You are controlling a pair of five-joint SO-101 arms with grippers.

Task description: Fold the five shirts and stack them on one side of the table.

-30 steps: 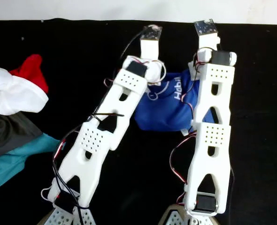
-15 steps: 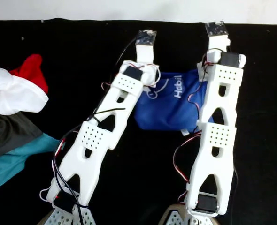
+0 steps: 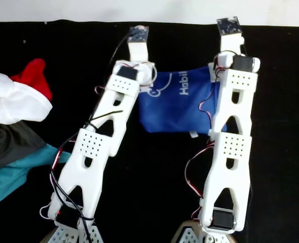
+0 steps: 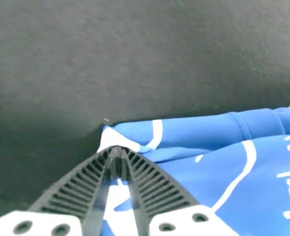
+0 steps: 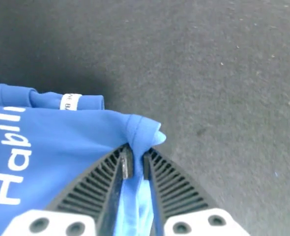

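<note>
A blue shirt (image 3: 175,104) with white print hangs stretched between my two arms near the far side of the black table. My left gripper (image 4: 116,153) is shut on one corner of the blue shirt (image 4: 223,162). The opposite corner of the blue shirt (image 5: 61,142) is pinched in my right gripper (image 5: 133,156), which is shut. In the high view the left gripper (image 3: 139,45) and right gripper (image 3: 228,35) sit at the shirt's two far corners. A heap of other shirts lies at the left edge: red (image 3: 35,73), white (image 3: 15,104), dark grey (image 3: 10,142) and teal (image 3: 12,174).
Black cloth (image 3: 281,126) covers the table, with open room right of the right arm and between the heap and the left arm. The table's far edge (image 3: 88,21) meets a pale wall just behind the grippers.
Both grippers have moved apart and toward the far edge with the blue shirt, the left one swinging left. The shirt has been pulled wider and flatter between them.
</note>
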